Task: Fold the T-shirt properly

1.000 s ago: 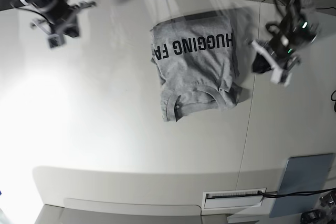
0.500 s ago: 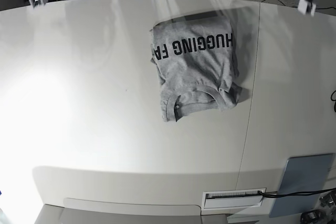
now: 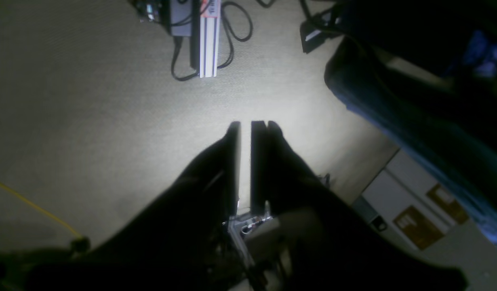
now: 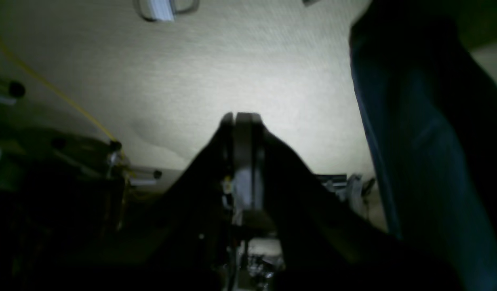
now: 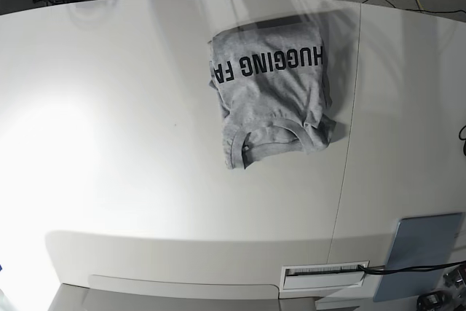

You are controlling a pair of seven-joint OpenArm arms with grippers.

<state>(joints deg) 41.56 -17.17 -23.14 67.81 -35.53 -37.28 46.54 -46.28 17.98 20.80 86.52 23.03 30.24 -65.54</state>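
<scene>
The heather-grey T-shirt (image 5: 273,100) lies folded into a rough rectangle on the white table (image 5: 109,143), black lettering facing up and ribbed collar toward the near edge. Both arms are drawn back past the table's far edge and barely show in the base view. In the left wrist view my left gripper (image 3: 245,125) hangs over carpeted floor, its fingers together with only a thin slit between them and nothing held. In the right wrist view my right gripper (image 4: 235,117) is shut and empty, also over the floor. The T-shirt is out of both wrist views.
A flat blue-grey pad (image 5: 422,253) lies at the table's near right corner, beside a white slotted label plate (image 5: 324,274). Behind the table the floor holds cables and a power strip (image 3: 206,36). Dark blue cloth (image 4: 426,153) stands at the right of both wrist views.
Both arms have pulled back from beside the T-shirt toward the far corners, leaving the base view. The T-shirt has not moved.
</scene>
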